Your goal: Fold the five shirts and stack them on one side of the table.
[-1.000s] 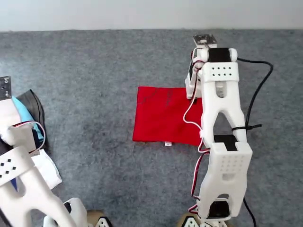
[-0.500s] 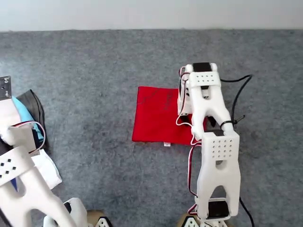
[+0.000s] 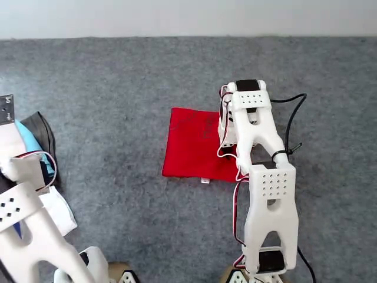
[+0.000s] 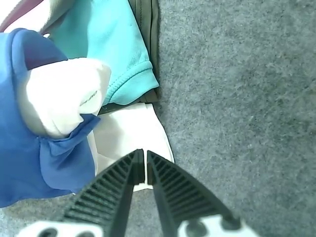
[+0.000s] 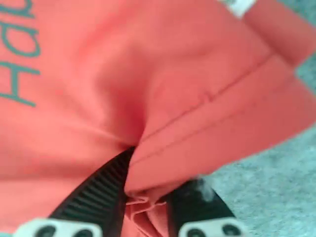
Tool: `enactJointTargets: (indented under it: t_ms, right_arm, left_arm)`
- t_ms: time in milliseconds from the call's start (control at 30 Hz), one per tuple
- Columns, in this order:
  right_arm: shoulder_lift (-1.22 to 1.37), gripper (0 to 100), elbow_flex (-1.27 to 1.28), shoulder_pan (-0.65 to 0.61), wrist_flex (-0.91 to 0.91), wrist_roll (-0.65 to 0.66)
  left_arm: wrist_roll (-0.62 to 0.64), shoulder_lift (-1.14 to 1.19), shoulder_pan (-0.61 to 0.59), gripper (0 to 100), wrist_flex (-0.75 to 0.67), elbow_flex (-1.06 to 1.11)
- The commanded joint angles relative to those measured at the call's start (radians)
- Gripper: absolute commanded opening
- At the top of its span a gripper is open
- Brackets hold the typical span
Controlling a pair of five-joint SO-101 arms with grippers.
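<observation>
While the worktop (image 3: 118, 88) holds the red shirt (image 3: 191, 147) as a folded rectangle near its middle, the step looks like a last fold or a drag toward the heap of other shirts (image 4: 49, 148) at the left edge. That calls for lifting the pinched edge without spilling the layers. The right arm (image 3: 268, 188) bends low over the shirt's right edge, its right hand (image 5: 148, 177) clamped on red cloth; the left hand (image 4: 144, 155) hangs closed, empty, over the heap.

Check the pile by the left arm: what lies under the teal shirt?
A dark shirt edges out from beneath the teal shirt, with a white shirt next to it. How far either runs underneath is covered.
</observation>
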Motion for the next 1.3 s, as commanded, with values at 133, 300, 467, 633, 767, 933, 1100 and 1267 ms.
enactJointTargets:
  t_ms: [133, 300, 467, 633, 767, 933, 1100, 1267]
  right_arm:
    - [-0.202, 1.0, 0.018, 0.176, 0.044, 0.361]
    - [-0.252, 1.0, 0.025, 0.308, 0.042, 0.83]
    - [-0.252, 1.0, 0.023, 0.355, 0.031, 1.258]
    - [-0.259, 1.0, 0.023, 0.363, -0.14, 1.382]
    - [-0.254, 1.4, 0.023, 0.344, -0.292, 1.378]
    - [-0.262, 4.7, 0.023, 0.331, -0.421, 1.181]
    - [-0.269, 23.6, 0.018, 0.331, -0.415, 0.93]
    - [-0.314, 25.7, -0.034, 0.306, -0.354, 0.618]
  left_arm:
    - [-0.003, -0.008, 0.0, 1, -0.012, -0.005]
    - [-0.003, -0.008, 0.002, 1, -0.012, -0.005]
    - [-0.003, -0.008, 0.002, 1, -0.012, -0.004]
    - [-0.005, -0.008, 0.002, 1, -0.012, -0.004]
    - [-0.005, -0.008, 0.002, 1, -0.011, -0.004]
    - [-0.003, -0.008, 0.002, 1, -0.011, -0.004]
    - [-0.003, -0.008, 0.002, 1, -0.011, -0.004]
    - [-0.006, -0.014, 0.002, 1, -0.012, 0.054]
